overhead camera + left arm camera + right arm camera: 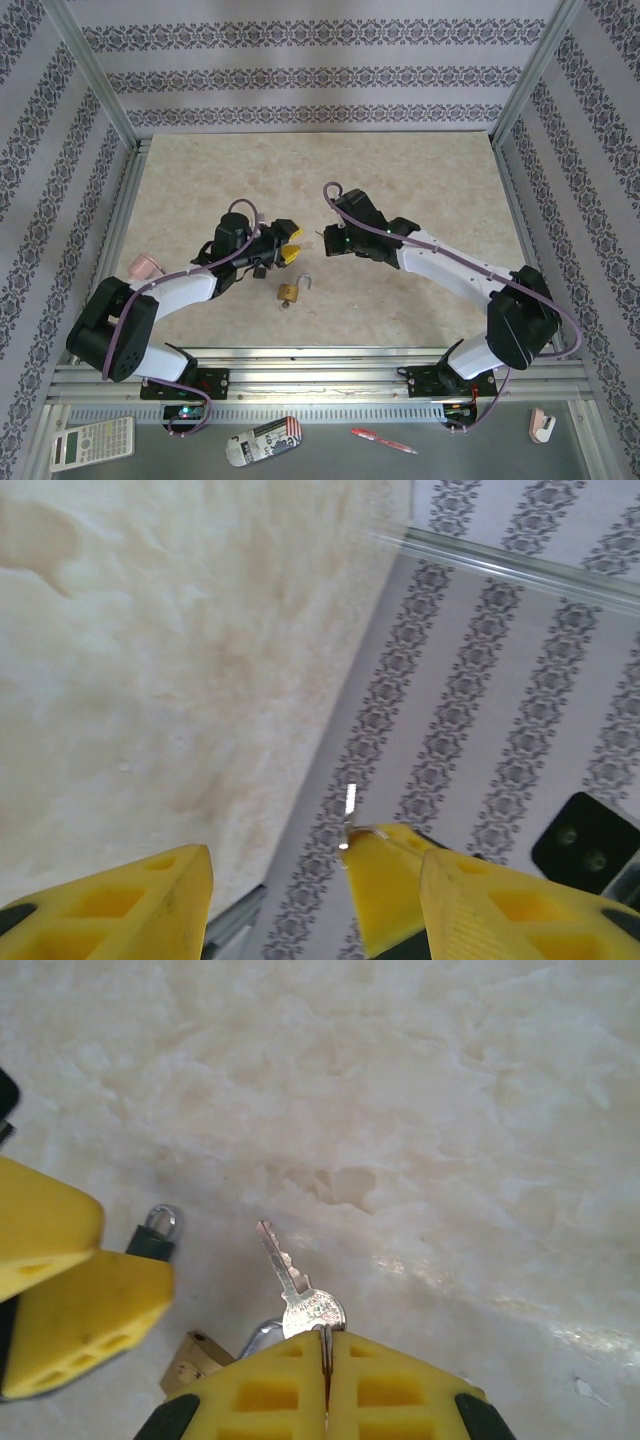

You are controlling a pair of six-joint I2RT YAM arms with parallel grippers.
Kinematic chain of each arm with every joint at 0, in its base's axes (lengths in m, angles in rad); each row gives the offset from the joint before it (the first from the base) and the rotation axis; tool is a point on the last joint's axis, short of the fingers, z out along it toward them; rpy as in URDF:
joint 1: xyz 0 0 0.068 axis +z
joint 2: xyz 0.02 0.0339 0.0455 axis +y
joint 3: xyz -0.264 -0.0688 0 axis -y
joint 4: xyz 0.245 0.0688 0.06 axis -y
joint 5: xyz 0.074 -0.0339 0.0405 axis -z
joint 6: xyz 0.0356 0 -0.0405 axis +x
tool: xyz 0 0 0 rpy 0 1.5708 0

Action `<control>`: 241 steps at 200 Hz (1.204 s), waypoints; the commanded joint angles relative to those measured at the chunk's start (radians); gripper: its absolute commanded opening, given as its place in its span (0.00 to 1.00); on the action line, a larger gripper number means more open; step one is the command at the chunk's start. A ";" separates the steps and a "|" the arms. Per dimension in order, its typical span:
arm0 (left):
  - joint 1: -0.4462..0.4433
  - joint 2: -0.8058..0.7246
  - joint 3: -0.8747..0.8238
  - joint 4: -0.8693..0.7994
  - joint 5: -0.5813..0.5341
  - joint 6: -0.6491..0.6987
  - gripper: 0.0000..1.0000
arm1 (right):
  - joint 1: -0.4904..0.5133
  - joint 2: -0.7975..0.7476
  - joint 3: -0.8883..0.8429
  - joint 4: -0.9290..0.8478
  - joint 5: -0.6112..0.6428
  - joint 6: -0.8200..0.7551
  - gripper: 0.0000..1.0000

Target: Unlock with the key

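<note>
R claw [325, 1345] pinching thin silvery key [293, 1280] by head, L claw [278, 875] spread, brass padlock [292, 292] w/ open shackle [303, 279]

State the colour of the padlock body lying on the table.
The padlock is brass-gold with a silver shackle, and it shows best in the top external view.

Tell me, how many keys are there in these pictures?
1. The key is pinched by its head in the shut right tool, its blade sticking out over the table, near the brass padlock. Another could be hidden from view.
</note>
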 commanded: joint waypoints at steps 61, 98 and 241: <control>-0.048 0.085 0.060 0.150 -0.068 -0.148 0.48 | 0.087 -0.038 -0.010 0.054 0.041 0.017 0.00; -0.050 0.090 0.063 0.139 -0.070 -0.141 0.31 | 0.094 -0.042 -0.014 0.055 0.044 0.013 0.00; -0.020 0.068 0.082 0.176 -0.067 0.099 0.00 | 0.008 -0.152 -0.163 0.261 -0.157 0.089 0.24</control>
